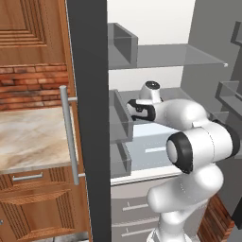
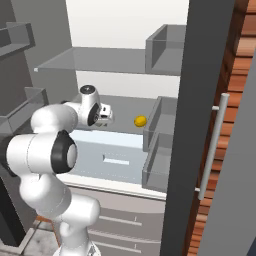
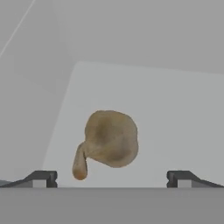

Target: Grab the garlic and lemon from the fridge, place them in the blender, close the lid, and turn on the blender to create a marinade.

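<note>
The fridge stands open, and my arm reaches in over its middle shelf. In the hand view the garlic, a tan bulb with a short stem, lies on the pale shelf just ahead of my gripper. The gripper is open, its two dark fingertips standing wide on either side of the bulb without touching it. From the base views the gripper points toward the fridge's back wall. The yellow lemon rests on the same shelf, to the right of the hand. The blender and lid are out of view.
A glass shelf hangs above the hand and a pale drawer sits below it. Grey door bins flank the opening. The fridge's silver handle, a stone counter and wooden cabinets lie to the left.
</note>
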{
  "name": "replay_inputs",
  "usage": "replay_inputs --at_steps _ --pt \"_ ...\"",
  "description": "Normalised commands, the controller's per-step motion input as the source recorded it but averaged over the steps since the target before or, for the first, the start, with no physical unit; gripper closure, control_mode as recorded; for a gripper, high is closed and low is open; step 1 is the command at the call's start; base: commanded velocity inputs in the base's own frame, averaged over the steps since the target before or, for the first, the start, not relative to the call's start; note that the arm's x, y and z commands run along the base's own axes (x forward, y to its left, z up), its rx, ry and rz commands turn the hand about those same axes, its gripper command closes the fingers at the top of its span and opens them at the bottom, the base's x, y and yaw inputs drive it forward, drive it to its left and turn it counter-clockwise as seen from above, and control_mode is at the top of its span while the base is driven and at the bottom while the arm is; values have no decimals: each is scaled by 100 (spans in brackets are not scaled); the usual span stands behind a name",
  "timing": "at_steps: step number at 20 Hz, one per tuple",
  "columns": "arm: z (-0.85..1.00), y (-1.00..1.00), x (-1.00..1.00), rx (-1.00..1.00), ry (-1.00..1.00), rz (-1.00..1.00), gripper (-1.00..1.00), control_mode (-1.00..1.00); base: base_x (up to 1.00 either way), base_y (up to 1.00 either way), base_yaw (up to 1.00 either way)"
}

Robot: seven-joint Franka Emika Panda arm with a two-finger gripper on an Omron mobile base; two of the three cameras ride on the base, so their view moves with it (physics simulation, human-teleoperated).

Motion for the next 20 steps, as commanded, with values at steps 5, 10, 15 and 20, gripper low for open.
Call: replay_inputs --at_steps 5,10,15,20 --pt "-9 1 27 0 0 0 -100 -100 0 0 0" --pt "-18 0 19 0 0 0 -100 -100 0 0 0" --pt "-21 0 25 0 0 0 -100 -100 0 0 0" --pt "-22 1 0 0 0 0 -100 -100 0 0 0"
